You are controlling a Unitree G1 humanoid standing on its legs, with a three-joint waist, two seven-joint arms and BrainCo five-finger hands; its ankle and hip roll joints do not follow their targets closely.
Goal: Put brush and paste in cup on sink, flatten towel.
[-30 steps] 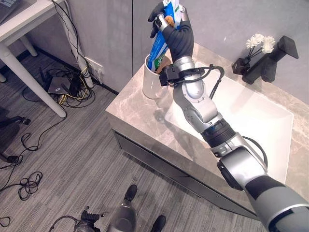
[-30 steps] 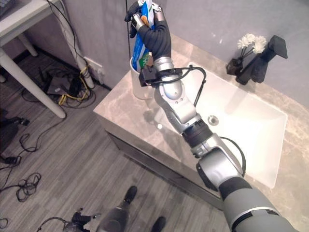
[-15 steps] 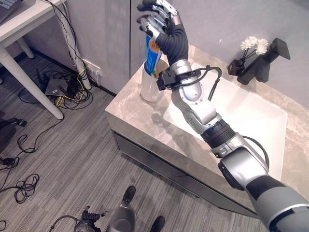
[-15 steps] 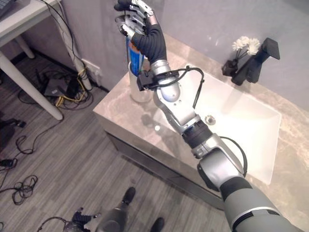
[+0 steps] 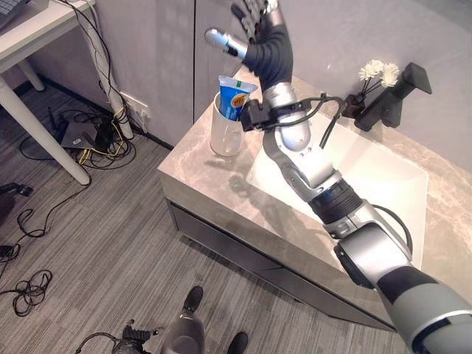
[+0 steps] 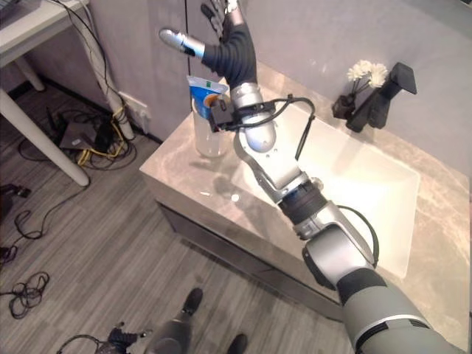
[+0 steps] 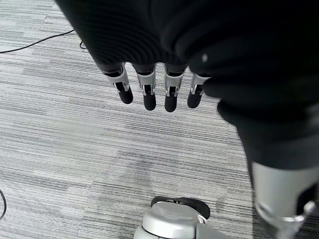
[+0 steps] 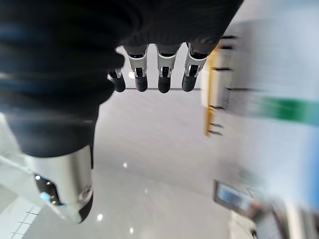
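Down near the floor, the left hand [image 7: 154,92] hangs with its fingers straight and loose, holding nothing.

On the tabletop [image 5: 214,188], close to the front edge, the marble is bare, and the white sink bowl [image 5: 383,184] sits behind it, sunk into the stone. At the far left corner of the tabletop stands the white cup [image 5: 226,133]. The blue and white paste [image 5: 234,99] tube now stands inside the cup, with its top end sticking up over the rim. One second ago the right hand was wrapped round that tube and was lowering it in. Half a second ago the fingers were coming off it. Now the right hand [image 5: 254,22] is up above the cup, well clear of the tube, with its fingers spread and its thumb stuck out to the side. It holds nothing.

So the paste part looks done. I cannot tell if the brush is in the cup too, because the tube hides the inside. I see no towel on this part of the tabletop, so that job is likely still to do.

At the far edge, by the wall, a black tap [image 5: 398,96] leans over the bowl, and a small dark vase with white flowers [image 5: 375,72] stands just beside it.
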